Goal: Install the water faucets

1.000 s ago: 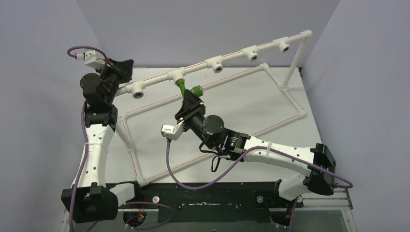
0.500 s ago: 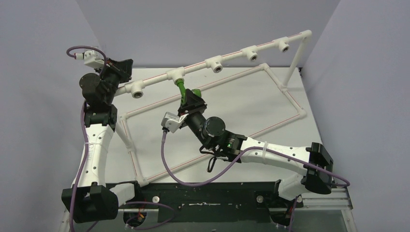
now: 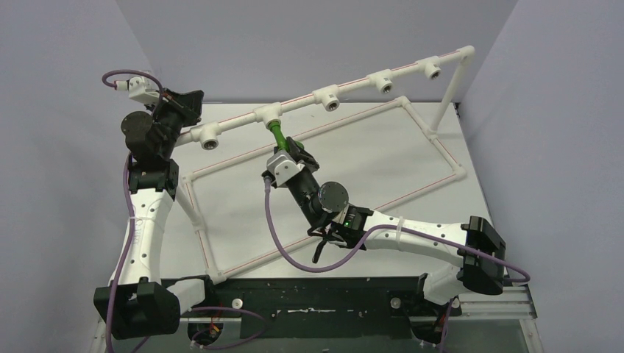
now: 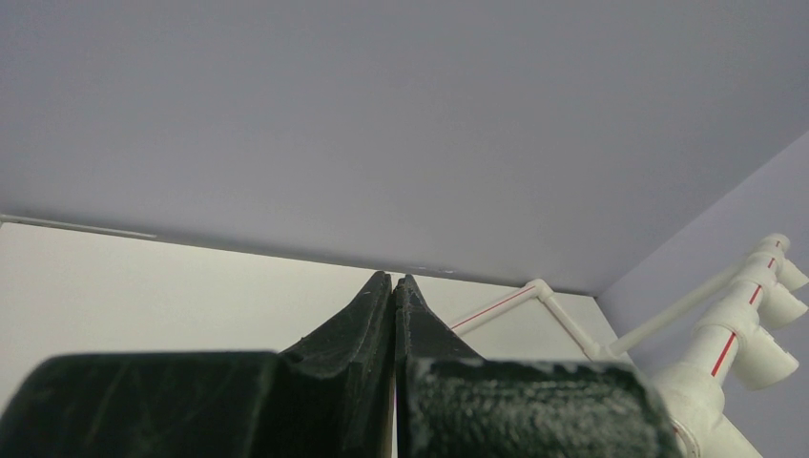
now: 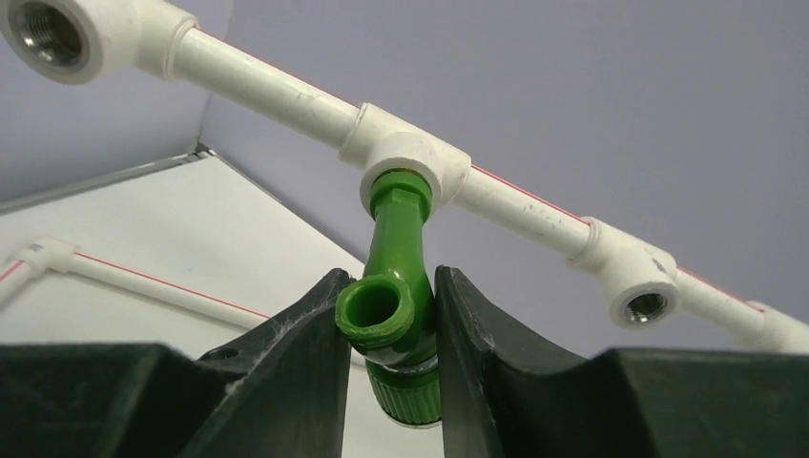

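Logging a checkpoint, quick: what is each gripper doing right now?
Left gripper: closed, holding nothing.
Right gripper: closed on the green faucet, whose end sits in the white tee fitting.

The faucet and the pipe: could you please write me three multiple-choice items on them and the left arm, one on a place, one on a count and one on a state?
1. Which tee of the raised pipe holds the faucet, in the top view?
A. second from the left
B. middle
C. rightmost

2. How many sockets on that pipe are empty in the top view?
A. two
B. four
C. six

3. How are the left fingers?
A. wide open
B. shut on the faucet
C. shut, empty

Answers:
1 A: the green faucet hangs from the second tee.
2 B: four open sockets face the camera.
3 C: the left wrist view shows them pressed together with nothing between.
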You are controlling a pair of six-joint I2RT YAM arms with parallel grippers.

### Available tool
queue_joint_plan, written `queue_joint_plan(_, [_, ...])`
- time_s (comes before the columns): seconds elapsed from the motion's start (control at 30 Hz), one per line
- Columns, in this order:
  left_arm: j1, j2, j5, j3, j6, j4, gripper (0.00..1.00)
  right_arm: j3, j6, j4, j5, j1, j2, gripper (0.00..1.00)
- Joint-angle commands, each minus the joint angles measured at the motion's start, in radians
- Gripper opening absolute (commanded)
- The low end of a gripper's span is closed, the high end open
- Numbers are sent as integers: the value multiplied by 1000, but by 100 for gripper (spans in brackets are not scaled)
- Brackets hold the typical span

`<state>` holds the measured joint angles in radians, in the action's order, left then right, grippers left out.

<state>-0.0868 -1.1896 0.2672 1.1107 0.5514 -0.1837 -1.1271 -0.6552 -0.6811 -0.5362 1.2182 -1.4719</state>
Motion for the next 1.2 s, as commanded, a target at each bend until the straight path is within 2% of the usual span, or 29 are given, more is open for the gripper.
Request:
queue_joint_plan(0.0, [-16, -130, 20, -140, 16, 334, 0, -34, 411, -289, -129, 9, 57, 0])
queue_joint_plan(0.43, [-16, -129, 23, -142, 18, 332, 0, -2, 806, -282, -264, 2, 98, 0])
queue_joint_plan(0.97, [-17, -125, 18, -142, 16, 332, 0, 61, 1533, -59, -323, -72, 208, 0])
queue_joint_plan(1.17, [-16, -126, 17, -142, 16, 333, 0, 8, 1694, 83, -356, -74, 208, 0])
